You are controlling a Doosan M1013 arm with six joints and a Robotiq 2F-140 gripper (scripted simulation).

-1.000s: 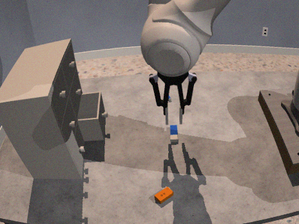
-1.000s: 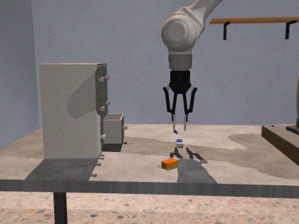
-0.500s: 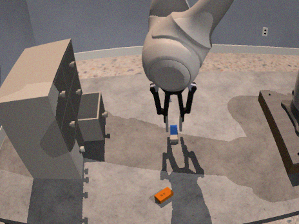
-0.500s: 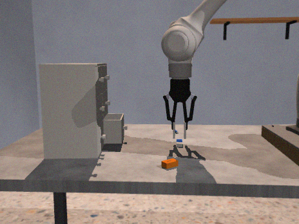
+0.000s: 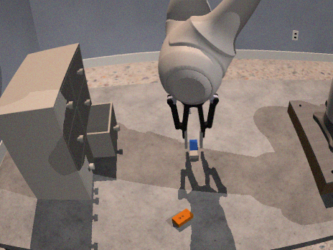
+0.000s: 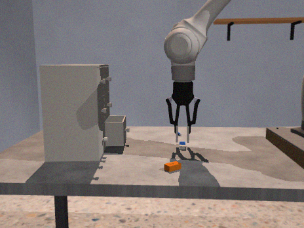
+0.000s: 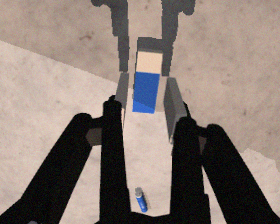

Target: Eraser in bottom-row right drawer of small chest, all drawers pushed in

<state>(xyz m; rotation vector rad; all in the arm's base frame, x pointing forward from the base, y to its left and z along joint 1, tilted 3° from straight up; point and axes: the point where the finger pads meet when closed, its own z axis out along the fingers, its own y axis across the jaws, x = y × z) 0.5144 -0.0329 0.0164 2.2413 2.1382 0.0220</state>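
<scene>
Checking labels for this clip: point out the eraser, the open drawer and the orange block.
eraser [image 7: 145,91], wrist view, on its blue sleeve.
open drawer [image 5: 101,146], top view, on its front panel.
orange block [image 5: 182,217], top view, on its top face.

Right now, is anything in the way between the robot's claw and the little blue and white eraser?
No, nothing visible. The gripper hangs straight above the eraser, fingers partly open on either side of it. The orange block lies well off, nearer the table's front edge.
</scene>
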